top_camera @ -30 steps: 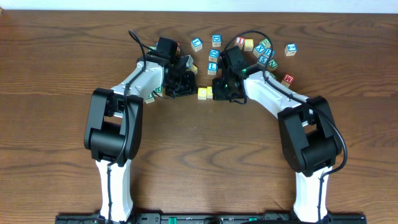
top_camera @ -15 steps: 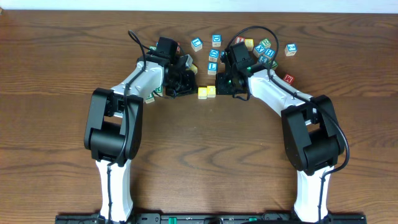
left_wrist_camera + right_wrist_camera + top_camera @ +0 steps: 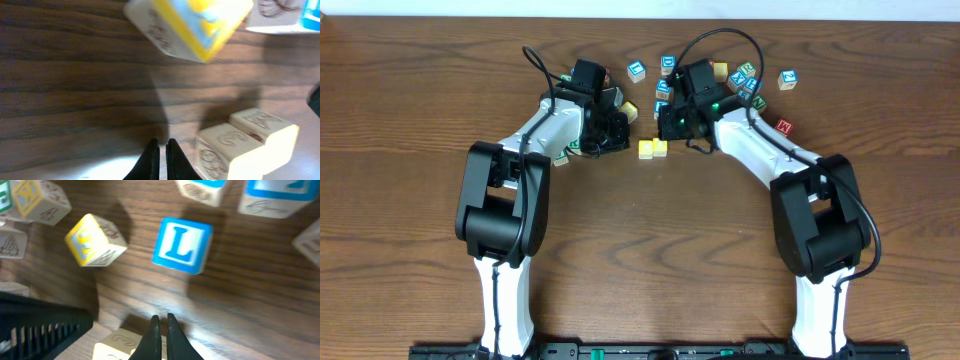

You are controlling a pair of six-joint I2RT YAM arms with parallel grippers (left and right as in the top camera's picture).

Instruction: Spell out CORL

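Two yellow-faced cubes [image 3: 653, 149] sit side by side at the table's middle; they also show as pale carved cubes [image 3: 240, 145] at the lower right of the left wrist view. The white cube with a blue L [image 3: 182, 245] lies flat just ahead of my right gripper [image 3: 161, 325], which is shut and empty, with one cube of the yellow pair [image 3: 120, 347] behind its tips. Overhead, the right gripper [image 3: 666, 128] hovers between the pair and the partly hidden L cube [image 3: 661, 104]. My left gripper [image 3: 161, 150] is shut on nothing, left of the pair.
A loose yellow-and-blue cube [image 3: 195, 25] lies ahead of the left gripper and shows again as a yellow cube [image 3: 95, 240]. Several other letter cubes [image 3: 745, 80] cluster at the back right, with a red-lettered cube [image 3: 783, 126] and a blue one [image 3: 636, 70].
My right arm has drawn back from the yellow pair toward the far side, ending nearer the L cube. The left arm and the pair have stayed put.
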